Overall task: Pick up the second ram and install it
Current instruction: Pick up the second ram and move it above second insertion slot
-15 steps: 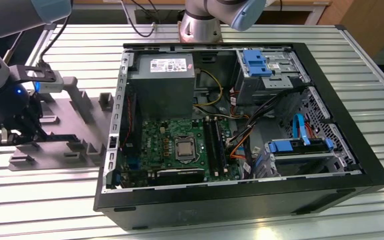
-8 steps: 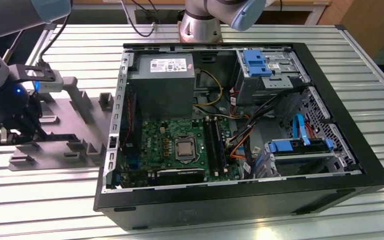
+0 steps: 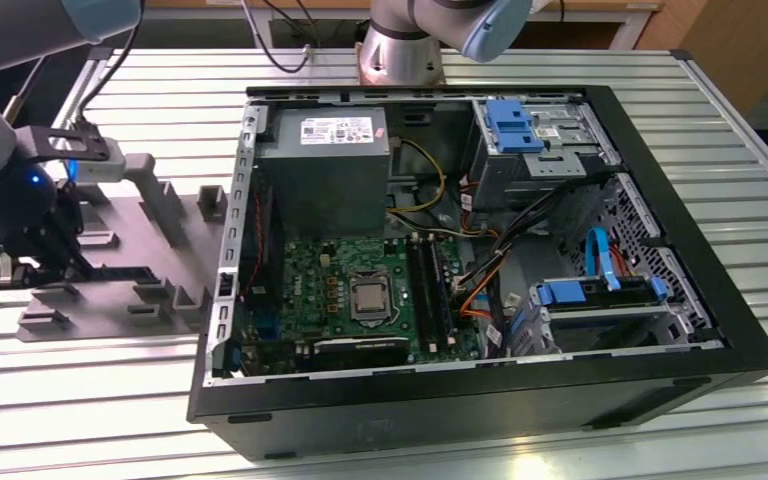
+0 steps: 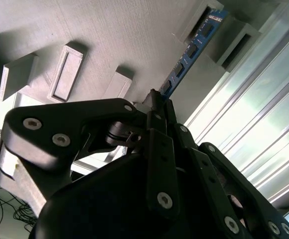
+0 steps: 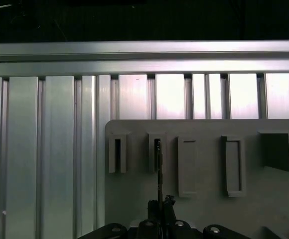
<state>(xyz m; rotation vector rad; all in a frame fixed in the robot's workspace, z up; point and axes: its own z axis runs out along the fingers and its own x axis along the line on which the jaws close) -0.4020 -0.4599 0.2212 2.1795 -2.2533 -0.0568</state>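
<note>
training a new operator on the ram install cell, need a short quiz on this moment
1. Multiple choice: in the exterior view, what does the gripper hang over?
A) the grey fixture plate on that view's left
B) the motherboard
C) the drive bays

2. True or false: the second ram is already seated in the computer.

3. Fill in: in the second wrist view the jaws stand ___ on the second ram.

Key:
1. A
2. False. In both wrist views it is still at the grey fixture plate, with its far end above a holder slot.
3. shut
</note>
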